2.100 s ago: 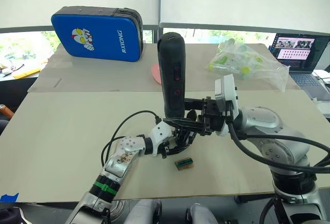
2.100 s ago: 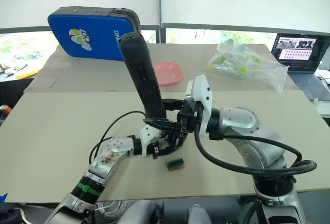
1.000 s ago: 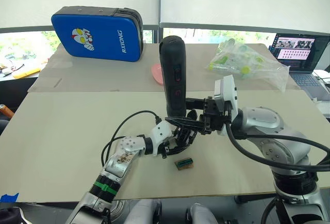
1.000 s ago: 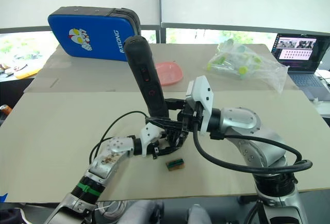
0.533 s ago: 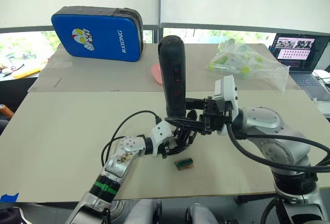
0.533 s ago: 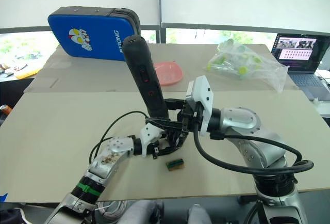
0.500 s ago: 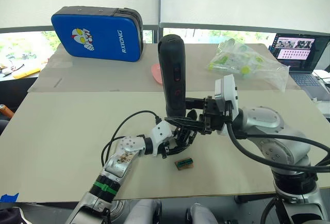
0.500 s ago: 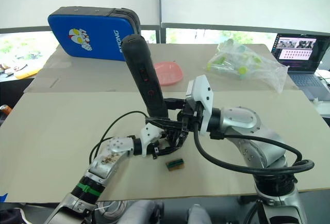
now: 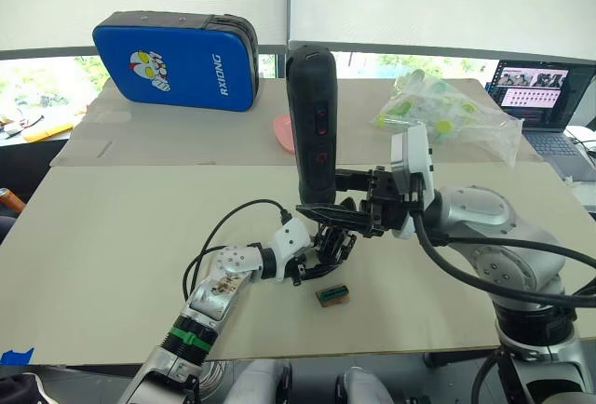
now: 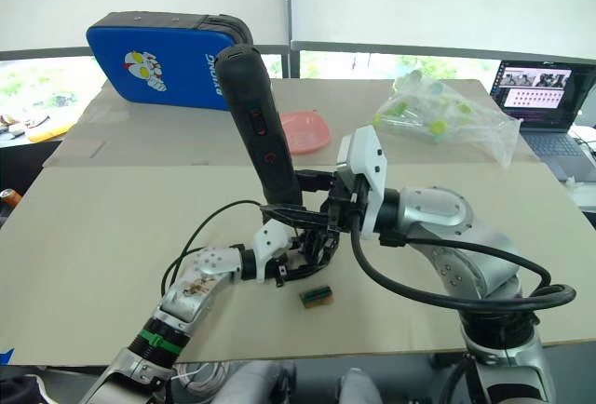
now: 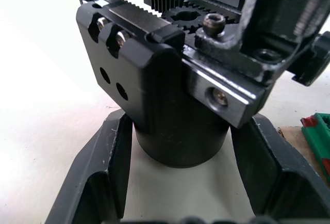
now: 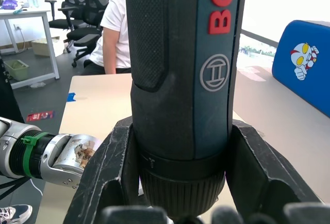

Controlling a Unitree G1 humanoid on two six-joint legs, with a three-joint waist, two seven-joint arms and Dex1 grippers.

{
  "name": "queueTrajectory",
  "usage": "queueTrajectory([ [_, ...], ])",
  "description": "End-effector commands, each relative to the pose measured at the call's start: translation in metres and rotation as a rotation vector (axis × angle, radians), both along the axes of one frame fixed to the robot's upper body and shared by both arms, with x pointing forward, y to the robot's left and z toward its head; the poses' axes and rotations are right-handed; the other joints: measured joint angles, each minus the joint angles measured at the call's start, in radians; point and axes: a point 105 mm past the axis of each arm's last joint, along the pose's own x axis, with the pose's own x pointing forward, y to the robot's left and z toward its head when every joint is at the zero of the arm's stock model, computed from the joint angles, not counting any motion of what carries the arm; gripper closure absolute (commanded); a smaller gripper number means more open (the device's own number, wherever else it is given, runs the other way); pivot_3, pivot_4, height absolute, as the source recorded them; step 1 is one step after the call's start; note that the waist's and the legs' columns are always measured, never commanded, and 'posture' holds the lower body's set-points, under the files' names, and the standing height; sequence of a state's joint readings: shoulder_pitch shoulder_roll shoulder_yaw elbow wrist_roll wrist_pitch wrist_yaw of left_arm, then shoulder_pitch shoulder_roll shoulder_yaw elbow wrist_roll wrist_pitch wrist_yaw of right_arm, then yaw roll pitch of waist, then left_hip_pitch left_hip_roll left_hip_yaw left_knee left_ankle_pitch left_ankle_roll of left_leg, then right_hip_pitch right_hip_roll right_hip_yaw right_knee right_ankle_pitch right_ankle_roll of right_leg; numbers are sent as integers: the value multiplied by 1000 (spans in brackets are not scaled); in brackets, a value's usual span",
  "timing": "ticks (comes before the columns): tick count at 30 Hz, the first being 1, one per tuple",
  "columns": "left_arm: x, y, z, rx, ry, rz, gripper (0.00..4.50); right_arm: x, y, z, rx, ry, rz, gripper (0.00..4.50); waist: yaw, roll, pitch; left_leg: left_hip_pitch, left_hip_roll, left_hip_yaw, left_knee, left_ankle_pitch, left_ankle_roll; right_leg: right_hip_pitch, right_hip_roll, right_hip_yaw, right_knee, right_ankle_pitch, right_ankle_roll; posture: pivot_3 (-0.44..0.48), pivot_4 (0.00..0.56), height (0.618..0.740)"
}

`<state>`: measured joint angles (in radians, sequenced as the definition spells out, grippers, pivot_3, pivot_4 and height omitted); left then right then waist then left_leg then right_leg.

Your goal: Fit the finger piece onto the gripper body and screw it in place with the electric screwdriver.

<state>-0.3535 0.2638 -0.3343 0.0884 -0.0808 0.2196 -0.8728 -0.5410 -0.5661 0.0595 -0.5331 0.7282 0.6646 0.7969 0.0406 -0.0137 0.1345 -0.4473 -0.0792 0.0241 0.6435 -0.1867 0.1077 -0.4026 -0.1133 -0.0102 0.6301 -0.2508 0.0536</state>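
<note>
The left gripper (image 9: 321, 253) is clamped around the gripper body (image 11: 175, 95), holding it on the table (image 9: 112, 236) near the centre, with the small green-and-brown block (image 9: 332, 294) just beside it at about 5 o'clock. Since half a second ago this hand has not moved. The right gripper (image 9: 328, 210) is closed on the screwdriver (image 9: 311, 125), which stands upright above the body. Compared with a moment ago the tool sits a little higher and more vertical, so I judge the bit has lifted off the screw. I cannot pick out the finger piece in the black cluster, so whether the screw is fully seated is unclear.
</note>
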Motion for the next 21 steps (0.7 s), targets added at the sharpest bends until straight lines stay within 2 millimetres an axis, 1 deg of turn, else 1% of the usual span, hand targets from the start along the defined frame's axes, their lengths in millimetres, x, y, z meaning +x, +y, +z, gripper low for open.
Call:
queueTrajectory([
  [1,-15,-3,-27,53,107,-38,2207,-8,1,17,11,-93,19,2597,0,0,0,0,0,0,0,0,0,0,0,0,0,0,0,0,150,740],
  [15,-16,-2,-27,55,110,-39,2207,-5,3,20,-2,-102,10,2597,0,0,0,0,0,0,0,0,0,0,0,0,0,0,0,0,150,740],
  [21,-16,-3,-27,55,112,-39,2207,-5,4,18,-13,-96,10,2597,0,0,0,0,0,0,0,0,0,0,0,0,0,0,0,0,150,740],
])
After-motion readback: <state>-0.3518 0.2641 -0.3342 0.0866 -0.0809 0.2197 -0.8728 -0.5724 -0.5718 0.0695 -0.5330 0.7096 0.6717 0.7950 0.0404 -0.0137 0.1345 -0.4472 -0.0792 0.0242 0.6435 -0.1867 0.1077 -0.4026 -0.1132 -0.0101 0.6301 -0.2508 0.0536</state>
